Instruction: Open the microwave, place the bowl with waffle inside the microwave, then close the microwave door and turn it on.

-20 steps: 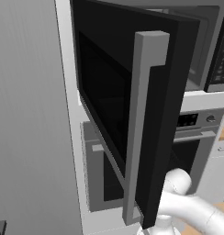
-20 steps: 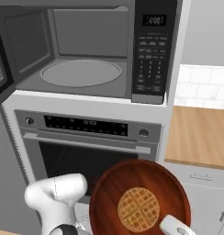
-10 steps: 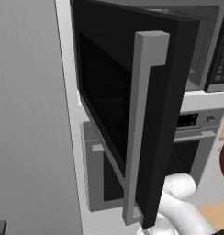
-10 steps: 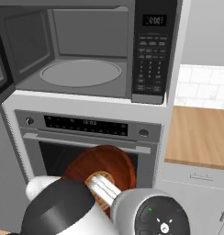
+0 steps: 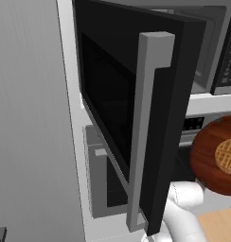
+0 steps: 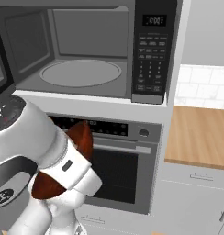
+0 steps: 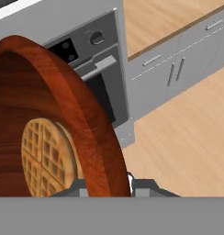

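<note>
The microwave stands open, showing its grey cavity and round glass turntable; its button panel is on the right. The microwave door is swung wide out to the left, its tall grey bar handle facing me. The reddish wooden bowl with a round waffle in it is held in front of the oven, below the cavity. My gripper is shut on the bowl's rim. The bowl and waffle also show at the right edge; behind my arm the bowl is partly hidden.
A stainless oven with a horizontal handle sits directly under the microwave. A wooden counter with grey cabinets lies to the right. A grey cabinet wall stands left of the open door. My own arm blocks the lower left of the right base view.
The arm has risen and swung, carrying the bowl up in front of the oven. The bowl has come further into the left base view at the right edge. The door has not moved.
</note>
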